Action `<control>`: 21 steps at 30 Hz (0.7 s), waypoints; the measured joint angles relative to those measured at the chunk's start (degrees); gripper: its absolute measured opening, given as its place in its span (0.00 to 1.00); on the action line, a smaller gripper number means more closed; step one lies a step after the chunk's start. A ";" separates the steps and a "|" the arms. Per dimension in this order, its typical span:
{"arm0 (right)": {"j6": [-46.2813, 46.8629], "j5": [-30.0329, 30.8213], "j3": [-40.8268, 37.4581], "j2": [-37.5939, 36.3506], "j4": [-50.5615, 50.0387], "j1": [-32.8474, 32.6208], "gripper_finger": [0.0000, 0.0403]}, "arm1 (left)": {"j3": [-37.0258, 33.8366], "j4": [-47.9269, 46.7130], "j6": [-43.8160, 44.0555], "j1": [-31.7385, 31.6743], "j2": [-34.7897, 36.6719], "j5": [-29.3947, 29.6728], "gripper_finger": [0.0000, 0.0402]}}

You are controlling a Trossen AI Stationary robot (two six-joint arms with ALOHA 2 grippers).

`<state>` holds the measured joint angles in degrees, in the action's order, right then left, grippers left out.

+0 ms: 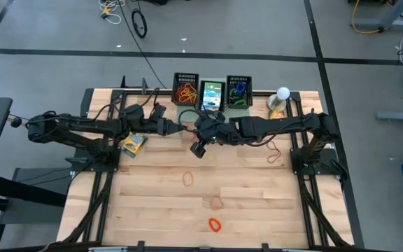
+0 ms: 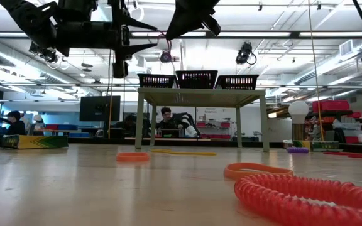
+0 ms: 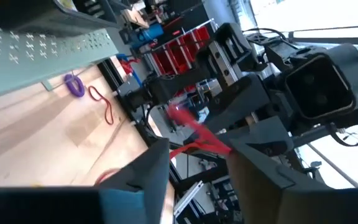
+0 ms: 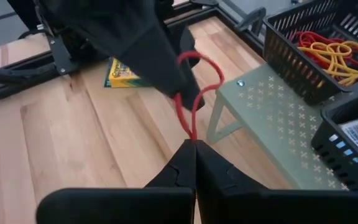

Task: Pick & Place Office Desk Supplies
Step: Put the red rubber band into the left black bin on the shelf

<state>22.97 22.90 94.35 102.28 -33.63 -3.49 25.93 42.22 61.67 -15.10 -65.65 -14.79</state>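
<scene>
A red rubber band [image 4: 194, 93] hangs in the air near the pale green stand [image 4: 266, 112]. My right gripper [image 4: 194, 146] is shut on it. My left gripper [image 3: 197, 168] faces it, level and open, with the band [image 3: 197, 140] between its fingers. In the high view the two grippers, left [image 1: 177, 126] and right [image 1: 196, 131], meet at the table's far middle. A yellow-and-green box [image 1: 135, 143] lies flat on the table under my left arm. Loose bands [image 1: 189, 178], [image 1: 214, 224] lie on the near half. My left gripper has one fingertip [image 4: 169, 78] at the band's upper loop [image 4: 188, 59]. Whether the loop is hooked on that finger or only lies against it, I cannot tell. My right gripper pinches the band's lower end [image 4: 192, 134] between its two fingertips, slanting down from the table's right. The band stands up from the fingers, lifted clear of the table.
Three black baskets stand on the stand at the far edge: one with red and orange bands [image 1: 185, 89], one with a printed box [image 1: 211, 94], one with blue and green bands [image 1: 238, 91]. A white ball-topped object [image 1: 282, 94] stands to their right. A red band [image 1: 275, 150] lies under my right arm.
</scene>
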 joint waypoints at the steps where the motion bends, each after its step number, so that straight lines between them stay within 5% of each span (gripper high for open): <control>1: -0.43 -0.01 0.00 0.00 0.01 0.00 0.00 | 0.00 0.07 -0.02 -0.09 0.00 0.53 0.37; 8: -1.86 -1.38 0.00 -0.02 0.04 -0.02 0.00 | 0.00 3.30 0.01 -1.91 -0.02 1.89 0.03; 17: -4.30 -1.88 0.00 -0.02 2.67 -0.02 0.04 | -0.02 4.89 -0.54 -2.16 -0.02 1.52 0.02; 21: -4.88 -1.86 0.00 -0.04 2.80 0.10 0.01 | -0.02 5.21 0.04 -2.16 0.00 -1.64 0.11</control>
<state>18.08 21.03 94.35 102.24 -30.82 -3.39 25.91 47.44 61.71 -17.26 -65.65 -16.43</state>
